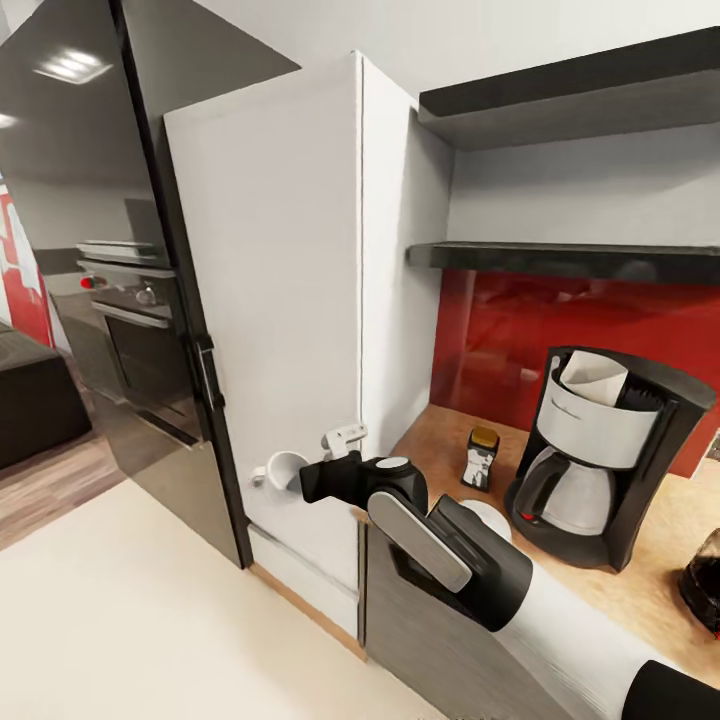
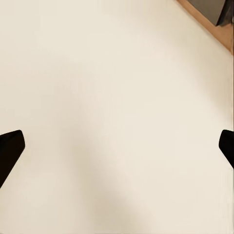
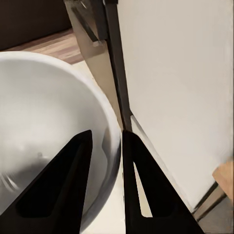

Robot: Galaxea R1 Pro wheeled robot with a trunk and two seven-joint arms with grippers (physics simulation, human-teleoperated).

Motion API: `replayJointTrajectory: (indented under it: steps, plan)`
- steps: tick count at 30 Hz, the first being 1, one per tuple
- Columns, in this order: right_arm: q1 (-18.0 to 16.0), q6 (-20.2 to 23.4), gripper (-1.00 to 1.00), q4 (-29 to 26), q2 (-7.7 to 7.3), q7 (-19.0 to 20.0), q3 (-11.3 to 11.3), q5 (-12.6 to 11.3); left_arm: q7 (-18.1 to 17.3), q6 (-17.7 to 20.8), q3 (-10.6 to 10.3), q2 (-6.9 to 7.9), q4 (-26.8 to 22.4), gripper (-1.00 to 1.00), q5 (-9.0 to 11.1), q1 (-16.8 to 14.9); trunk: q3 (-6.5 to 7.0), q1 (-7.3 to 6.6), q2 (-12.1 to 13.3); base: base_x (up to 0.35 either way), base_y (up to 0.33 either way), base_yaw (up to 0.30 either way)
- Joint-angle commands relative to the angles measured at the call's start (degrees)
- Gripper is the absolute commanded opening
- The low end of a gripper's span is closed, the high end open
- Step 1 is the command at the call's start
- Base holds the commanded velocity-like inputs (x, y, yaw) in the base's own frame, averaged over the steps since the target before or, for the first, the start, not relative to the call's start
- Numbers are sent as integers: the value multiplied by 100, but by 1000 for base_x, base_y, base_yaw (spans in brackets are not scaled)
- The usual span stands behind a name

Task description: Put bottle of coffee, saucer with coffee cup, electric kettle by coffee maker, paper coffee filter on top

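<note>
My right gripper (image 1: 305, 472) is shut on the rim of the white coffee cup (image 1: 283, 468), holding it in the air left of the counter's end, in front of the white cabinet. Up close, one finger (image 3: 73, 180) sits inside the coffee cup (image 3: 44, 126) and the other outside. On the light-wood kitchen countertop (image 1: 650, 590) stand the coffee maker (image 1: 605, 455) with a white paper filter (image 1: 590, 378) in its top, the bottle of coffee (image 1: 481, 457) to its left, and the saucer (image 1: 492, 513), partly hidden by my arm. The electric kettle (image 1: 704, 582) is cut off at the right edge. My left gripper (image 2: 119, 141) is open over the cream floor.
A tall white cabinet (image 1: 280, 300) stands at the counter's left end, with a glossy black unit (image 1: 120, 300) and its oven reflection beside it. Two dark shelves (image 1: 570, 258) run above a red backsplash (image 1: 560, 330). Cream floor (image 1: 130, 620) lies at the lower left.
</note>
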Motion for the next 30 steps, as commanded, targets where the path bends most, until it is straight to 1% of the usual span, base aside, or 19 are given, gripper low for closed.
replayJointTrajectory:
  steps: [1, 3, 6, 9, 12, 16, 30]
  plan:
    - [-9, -1, -100, -3, 4, -45, 5, -67, 42, -20, 16, 2, 8, 100, -61, -5, -13, 3, -13, 0, 0, -265]
    - [-9, -1, -100, -7, 14, -46, 9, -106, 42, -21, 16, 3, 8, 100, -61, -5, -13, 3, -13, 0, 0, -265]
    - [-9, -1, -100, -12, 26, -48, 11, -237, 42, -18, 16, 3, 8, 100, -61, -5, -14, 3, -13, 0, 0, -262]
    - [-9, -1, -100, -57, 23, -52, 8, -445, 42, -16, 10, -3, 8, 100, -59, -5, -26, 3, -13, 0, 0, -217]
    - [-9, -1, -100, -130, 14, -52, 9, -541, 42, -15, 11, -5, 8, 100, -56, -5, -45, 3, -13, 0, 0, -179]
    - [-9, -1, -100, -162, 21, -50, 12, -578, 42, -20, 15, -6, 8, 100, -53, -5, -73, 3, -13, 0, 0, -165]
    - [-9, -1, -100, -162, 16, -46, 12, -588, 42, -22, 9, 4, 8, 100, -60, -5, -177, 3, -13, 0, 0, -160]
